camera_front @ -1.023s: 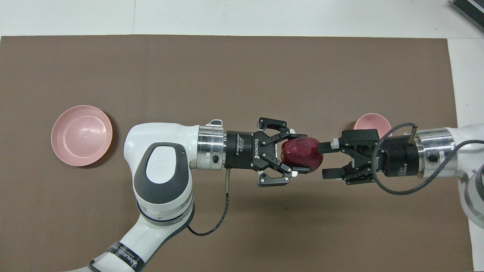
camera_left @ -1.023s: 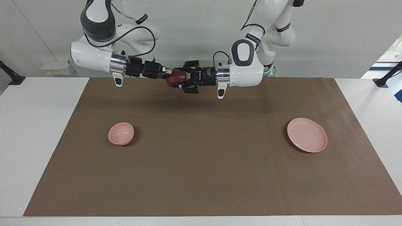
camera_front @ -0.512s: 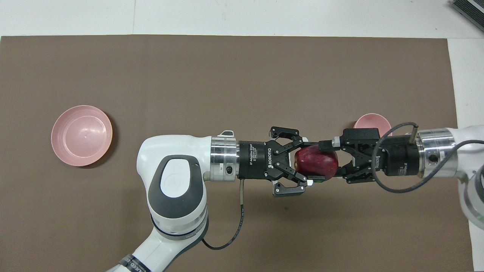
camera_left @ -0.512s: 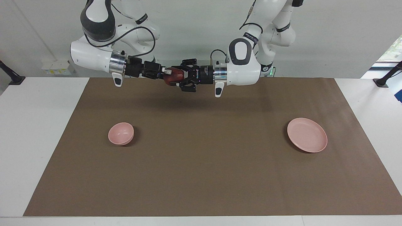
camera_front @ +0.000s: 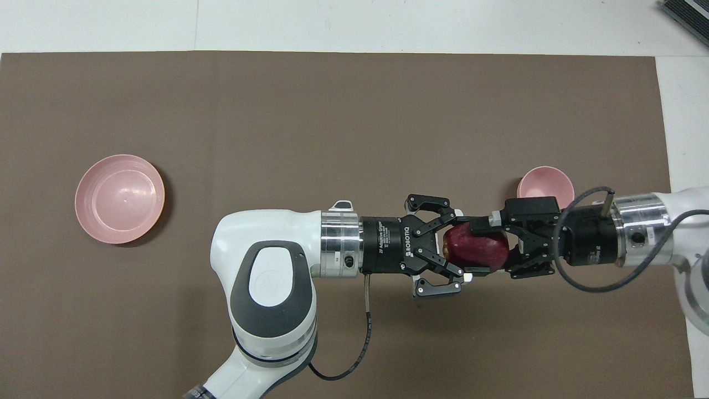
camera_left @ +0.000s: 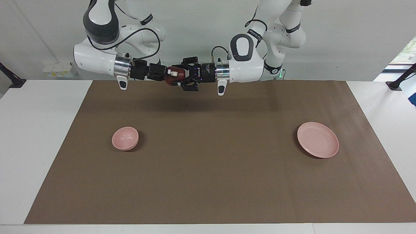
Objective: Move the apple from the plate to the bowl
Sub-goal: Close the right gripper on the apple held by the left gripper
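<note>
The left gripper [camera_front: 462,250] is clamped on the small, round, dark red apple [camera_front: 475,254], held in the air over the brown paper mat [camera_front: 332,122]. The right gripper [camera_front: 490,246] meets it head-on, its fingers spread around the apple's other end; whether they touch it I cannot tell. Both forearms lie level, wrist to wrist. The shallow pale pink plate [camera_left: 318,139] lies toward the left arm's end, the small deep pink bowl [camera_left: 125,138] toward the right arm's.
</note>
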